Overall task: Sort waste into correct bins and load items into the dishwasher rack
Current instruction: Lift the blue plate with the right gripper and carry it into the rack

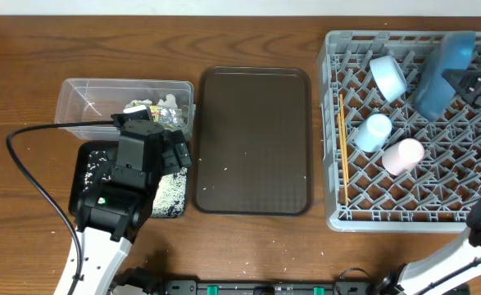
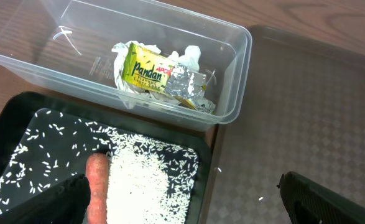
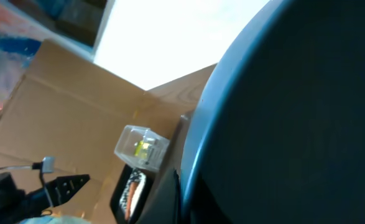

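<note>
Overhead | blue plate (image 1: pixel 443 70) on edge in 1 o'clock corner of rack (image 1: pixel 387 218); long axis 1-to-7 | right tool (image 1: pixel 463 81) clenched on its 3 o'clock rim; nearer arm | left tool (image 2: pixel 185 202) released, over black tray (image 2: pixel 11 134)

Wooden table (image 1: pixel 240 33). Left: clear tub (image 1: pixel 76 102), black tray (image 1: pixel 88 160) just in front. Centre: brown tray (image 1: pixel 252 139). Right: grey rack (image 1: pixel 387 220). Black cable (image 1: pixel 35 176) loops left; stray rice grains (image 1: pixel 274 242) near front edge.

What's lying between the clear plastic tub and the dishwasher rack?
The flat brown tray fills most of the stretch between the clear tub and the rack, with nothing standing on it. The overhead view shows this.
</note>
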{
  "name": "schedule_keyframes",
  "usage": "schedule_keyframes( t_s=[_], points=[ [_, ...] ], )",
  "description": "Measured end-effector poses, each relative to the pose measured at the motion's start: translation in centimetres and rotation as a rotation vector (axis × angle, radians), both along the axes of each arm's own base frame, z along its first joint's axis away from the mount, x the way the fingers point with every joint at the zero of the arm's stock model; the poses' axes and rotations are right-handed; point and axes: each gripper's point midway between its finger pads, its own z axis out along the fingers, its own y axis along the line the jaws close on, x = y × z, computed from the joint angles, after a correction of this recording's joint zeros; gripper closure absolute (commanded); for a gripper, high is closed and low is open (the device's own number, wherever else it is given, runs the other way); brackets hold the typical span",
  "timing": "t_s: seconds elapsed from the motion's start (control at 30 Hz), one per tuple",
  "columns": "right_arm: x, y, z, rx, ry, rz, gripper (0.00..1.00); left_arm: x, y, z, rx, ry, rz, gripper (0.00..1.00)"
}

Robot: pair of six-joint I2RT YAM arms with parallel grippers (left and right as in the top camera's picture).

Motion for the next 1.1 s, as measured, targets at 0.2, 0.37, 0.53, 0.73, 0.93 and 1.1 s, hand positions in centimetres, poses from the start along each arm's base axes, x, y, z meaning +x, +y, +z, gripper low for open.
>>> schedule_keyframes(
  t_s=[0.2,0.37,0.53,0.73,0.93,1.1],
  points=[
    [-0.5,-2.4,-0.3,-0.016,0.079,-0.08,0.99,0.0,0.0,0.0,0.0,0.0,0.0,0.0],
    [-1.4,-4.3,-0.7,0.028,0.16,-0.148,0.99,0.0,0.0,0.0,0.0,0.0,0.0,0.0],
    [-3.1,-6.7,-1.9,0.058,0.291,-0.242,0.94,0.0,0.0,0.0,0.0,0.0,0.0,0.0],
    [-8.3,-11.7,-7.7,-0.016,0.689,-0.464,0.56,0.0,0.0,0.0,0.0,0.0,0.0,0.0],
    [-13.0,-14.5,-9.8,0.021,0.916,-0.614,0.42,0.0,0.0,0.0,0.0,0.0,0.0,0.0],
    [-13.9,-14.1,-9.4,0.099,0.951,-0.625,0.18,0.0,0.0,0.0,0.0,0.0,0.0,0.0]
  ],
)
